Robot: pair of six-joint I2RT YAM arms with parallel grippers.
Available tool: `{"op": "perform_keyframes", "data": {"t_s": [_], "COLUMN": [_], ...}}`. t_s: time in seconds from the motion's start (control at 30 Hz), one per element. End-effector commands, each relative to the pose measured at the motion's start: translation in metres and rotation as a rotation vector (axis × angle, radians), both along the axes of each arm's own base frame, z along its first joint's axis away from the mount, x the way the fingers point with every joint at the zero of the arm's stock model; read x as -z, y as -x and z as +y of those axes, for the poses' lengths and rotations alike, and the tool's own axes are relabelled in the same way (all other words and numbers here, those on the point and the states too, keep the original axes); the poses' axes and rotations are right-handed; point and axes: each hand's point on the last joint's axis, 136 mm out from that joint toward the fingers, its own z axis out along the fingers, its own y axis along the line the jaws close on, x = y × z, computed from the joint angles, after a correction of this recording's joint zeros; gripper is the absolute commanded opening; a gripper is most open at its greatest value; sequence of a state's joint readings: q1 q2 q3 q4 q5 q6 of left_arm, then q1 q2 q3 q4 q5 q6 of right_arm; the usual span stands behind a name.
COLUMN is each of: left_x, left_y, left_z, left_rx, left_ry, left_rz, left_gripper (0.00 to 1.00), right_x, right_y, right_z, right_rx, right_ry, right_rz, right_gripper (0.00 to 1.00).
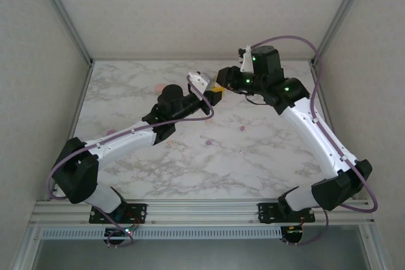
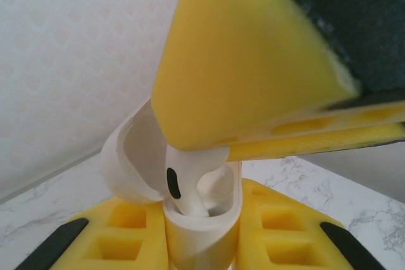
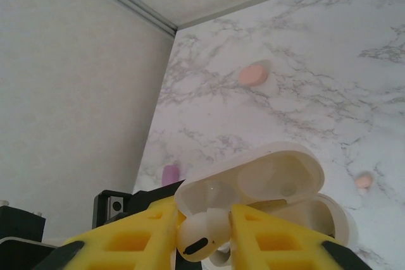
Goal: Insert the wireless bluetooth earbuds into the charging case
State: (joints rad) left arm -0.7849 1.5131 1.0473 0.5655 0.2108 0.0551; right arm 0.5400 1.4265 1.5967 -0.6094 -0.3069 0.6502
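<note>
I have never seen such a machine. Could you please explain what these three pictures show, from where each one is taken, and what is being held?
These are two robot arms, the left arm and the right arm, bolted at the near edge of a marble-patterned table. The overhead view looks down from above and behind them. The other two views come from small cameras on the wrists, so each looks along its own yellow fingers.

The left gripper is shut on a white charging case with its lid open. The right gripper pinches a white earbud at the mouth of that case.

On the table lie a round pink item, a small purple piece and a small pink piece.
</note>
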Motion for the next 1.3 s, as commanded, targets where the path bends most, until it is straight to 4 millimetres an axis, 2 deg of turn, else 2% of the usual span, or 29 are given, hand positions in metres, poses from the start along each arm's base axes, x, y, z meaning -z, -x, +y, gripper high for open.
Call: {"op": "perform_keyframes", "data": {"t_s": [0.0, 0.6, 0.83, 1.0, 1.07, 1.13, 1.17, 1.2, 1.27], "left_x": [-0.038, -0.04, -0.036, -0.031, -0.027, -0.024, -0.021, -0.019, -0.016], "left_y": [0.006, 0.009, 0.009, 0.01, 0.01, 0.009, 0.008, 0.008, 0.01], "left_z": [0.0, 0.0, 0.001, 0.003, 0.006, 0.012, 0.015, 0.018, 0.024], "left_rx": [0.004, 0.016, 0.014, 0.008, -0.003, -0.029, -0.044, -0.054, -0.068], "left_ry": [0.096, 0.087, 0.073, 0.056, 0.043, 0.033, 0.026, 0.018, 0.008], "left_rz": [-0.077, -0.082, -0.077, -0.073, -0.067, -0.065, -0.06, -0.055, -0.046], "left_gripper": [0.2, 0.2, 0.2, 0.2, 0.2, 0.2, 0.2, 0.2, 0.2], "right_x": [0.01, 0.003, -0.013, -0.036, -0.047, -0.049, -0.04, -0.029, -0.006], "right_y": [0.007, 0.005, 0.007, 0.013, 0.019, 0.021, 0.02, 0.018, 0.022], "right_z": [-0.001, -0.008, -0.011, -0.022, -0.034, -0.056, -0.076, -0.1, -0.131], "right_rx": [-0.03, -0.009, -0.005, 0.016, 0.038, 0.114, 0.202, 0.303, 0.391], "right_ry": [0.08, 0.118, 0.11, 0.121, 0.143, 0.204, 0.258, 0.312, 0.358], "right_rz": [0.019, 0.01, -0.033, -0.105, -0.155, -0.196, -0.186, -0.164, -0.097], "right_gripper": [0.29, 0.34, 0.43, 0.49, 0.51, 0.57, 0.61, 0.61, 0.59]}}
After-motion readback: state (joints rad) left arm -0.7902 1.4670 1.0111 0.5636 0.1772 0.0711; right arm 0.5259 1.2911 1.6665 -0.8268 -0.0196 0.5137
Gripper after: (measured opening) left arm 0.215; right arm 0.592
